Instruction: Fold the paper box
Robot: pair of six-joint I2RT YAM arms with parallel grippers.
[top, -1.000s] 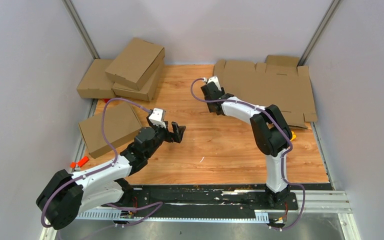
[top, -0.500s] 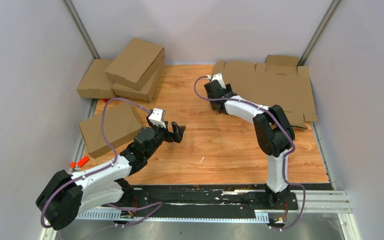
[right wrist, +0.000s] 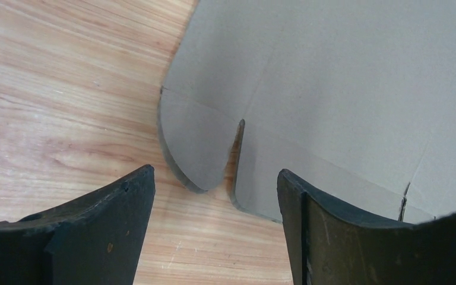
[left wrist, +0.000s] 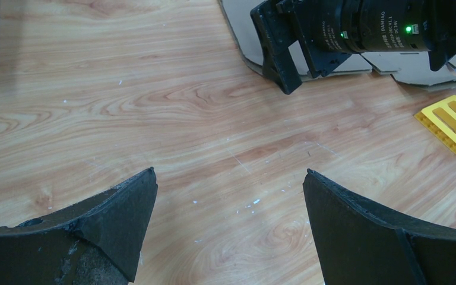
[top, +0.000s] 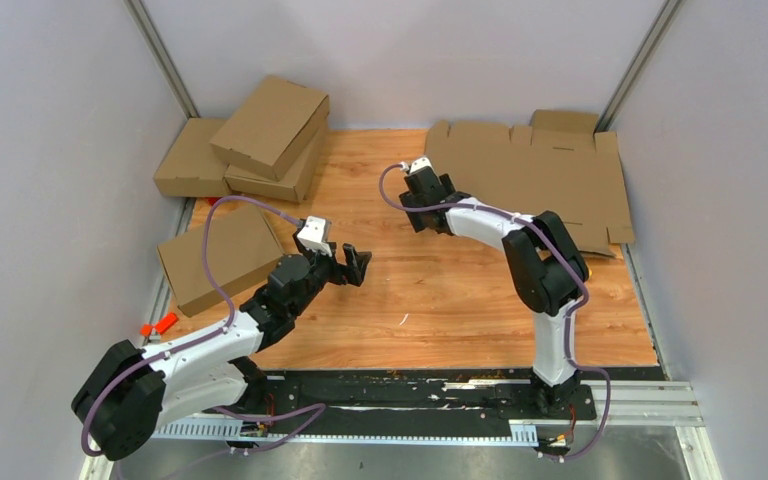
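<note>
The paper box lies flat and unfolded at the table's back right, a die-cut brown sheet with flaps and tabs. My right gripper points down at the sheet's near-left corner. In the right wrist view a rounded tab of the paper box lies just ahead of the right gripper, which is open with the sheet's edge and bare wood showing between its fingers. My left gripper hovers over the wood left of centre. The left gripper is wide open and holds nothing. The left wrist view also shows the right gripper at the sheet's edge.
Folded brown boxes are stacked at the back left, and another lies by the left edge beside my left arm. A yellow plastic piece sits near the sheet's front edge. An orange item lies off the front left. Walls close in both sides.
The right gripper's jaws have spread wider, and it has drawn back a little to the left from the sheet's edge. The left arm has not moved.
</note>
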